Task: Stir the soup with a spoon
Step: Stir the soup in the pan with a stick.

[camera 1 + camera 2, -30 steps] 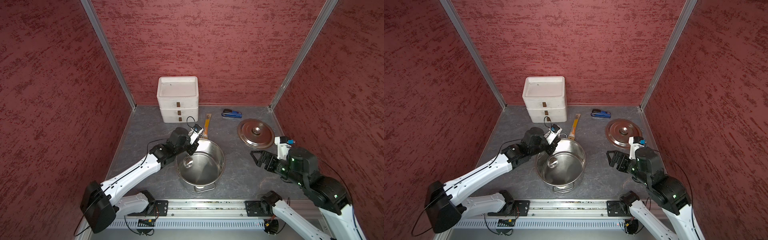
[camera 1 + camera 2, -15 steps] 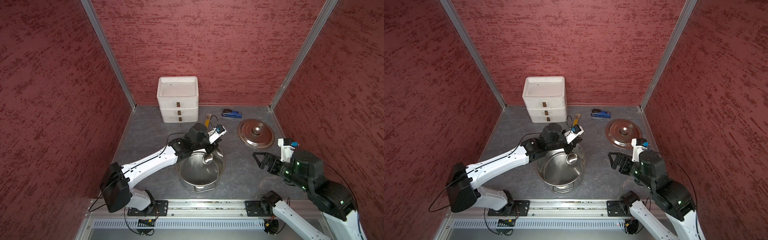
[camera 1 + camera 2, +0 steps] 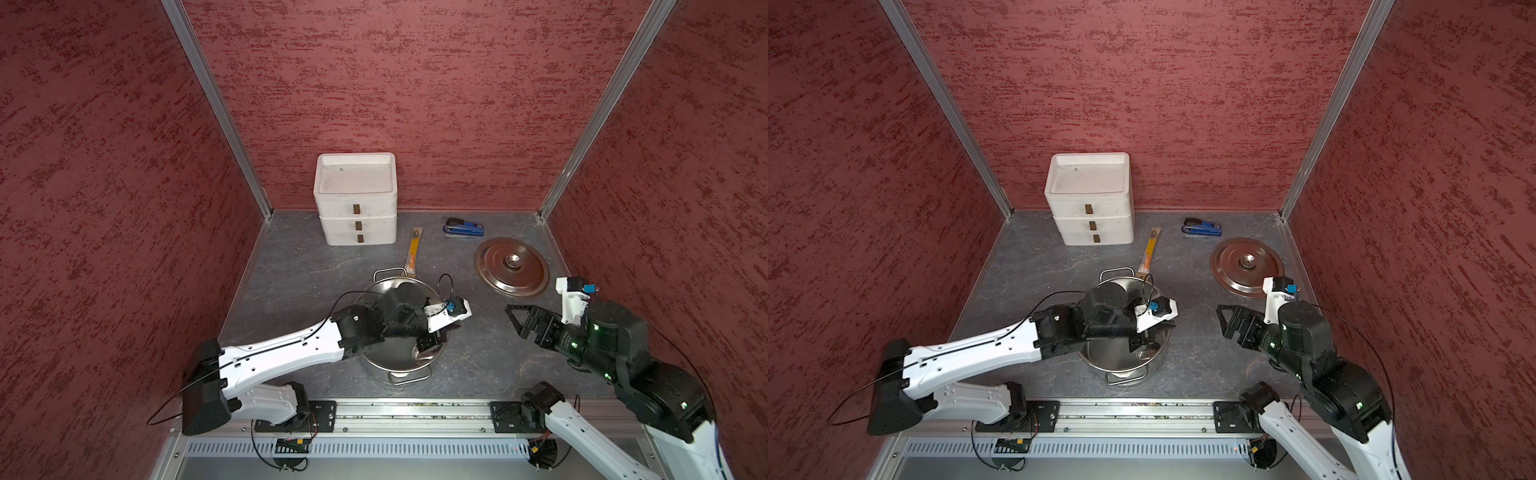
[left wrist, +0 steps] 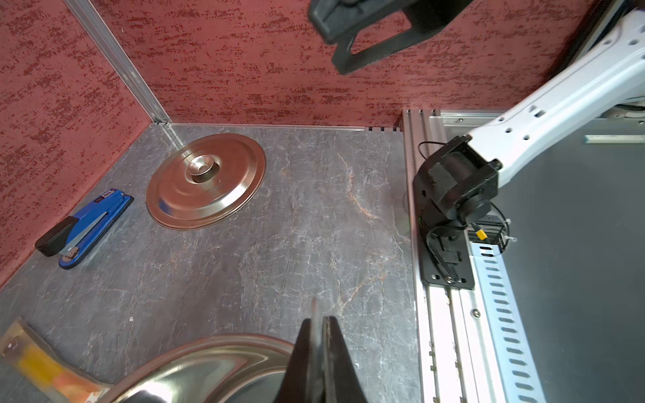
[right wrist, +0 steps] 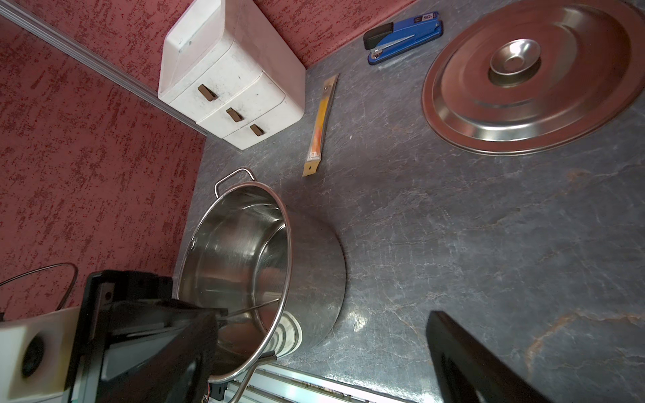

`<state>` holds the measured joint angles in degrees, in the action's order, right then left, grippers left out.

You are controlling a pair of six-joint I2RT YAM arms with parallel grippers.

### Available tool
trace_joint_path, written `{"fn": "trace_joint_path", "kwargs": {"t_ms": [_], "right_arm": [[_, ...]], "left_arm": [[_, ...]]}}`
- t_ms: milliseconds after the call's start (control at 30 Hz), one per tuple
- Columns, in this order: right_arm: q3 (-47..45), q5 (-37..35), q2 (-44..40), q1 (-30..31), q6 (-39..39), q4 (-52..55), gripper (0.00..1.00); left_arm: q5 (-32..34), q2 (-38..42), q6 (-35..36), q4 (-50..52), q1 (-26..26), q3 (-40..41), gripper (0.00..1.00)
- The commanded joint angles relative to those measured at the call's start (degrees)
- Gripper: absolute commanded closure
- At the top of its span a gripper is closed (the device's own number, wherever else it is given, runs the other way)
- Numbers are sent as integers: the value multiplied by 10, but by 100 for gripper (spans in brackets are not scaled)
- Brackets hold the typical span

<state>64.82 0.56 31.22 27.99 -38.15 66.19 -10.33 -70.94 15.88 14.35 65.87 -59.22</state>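
Observation:
The soup is only a large steel pot (image 3: 388, 286) standing mid-table with two wire handles; no liquid shows inside it. My left gripper (image 3: 428, 345) is held above the pot near its right rim and is shut on the spoon. In the left wrist view the jaws (image 4: 317, 319) pinch the thin metal handle (image 4: 314, 307). From the right wrist view the handle (image 5: 258, 306) slants down inside the pot. The spoon's small bowl (image 3: 1145, 351) glints low in the pot. My right gripper (image 3: 515, 322) hovers open and empty to the right of the pot, pointing towards it.
A flat steel lid (image 3: 511, 268) lies at the back right. A blue stapler (image 3: 463, 227), an orange-yellow stick (image 3: 412, 253) and a white three-drawer box (image 3: 355, 199) sit along the back. Red walls close three sides; a metal rail (image 3: 399, 409) runs along the front.
My left gripper has swept the spoon from the pot's far left rim round to the right and then towards the front. The right arm has barely shifted.

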Motion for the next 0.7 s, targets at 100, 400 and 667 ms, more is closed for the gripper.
{"fn": "trace_joint_path", "kwargs": {"t_ms": [100,400,667], "right_arm": [[-15,0,4,3,0,-24,2],[-15,7,21,3,6,-40,2],[-9,11,30,3,11,-42,2]], "left_arm": [[64,104,-38,57,-2,66,100],[76,233,-43,111,-118,146,100],[-1,209,-8,67,-246,149,100]]}}
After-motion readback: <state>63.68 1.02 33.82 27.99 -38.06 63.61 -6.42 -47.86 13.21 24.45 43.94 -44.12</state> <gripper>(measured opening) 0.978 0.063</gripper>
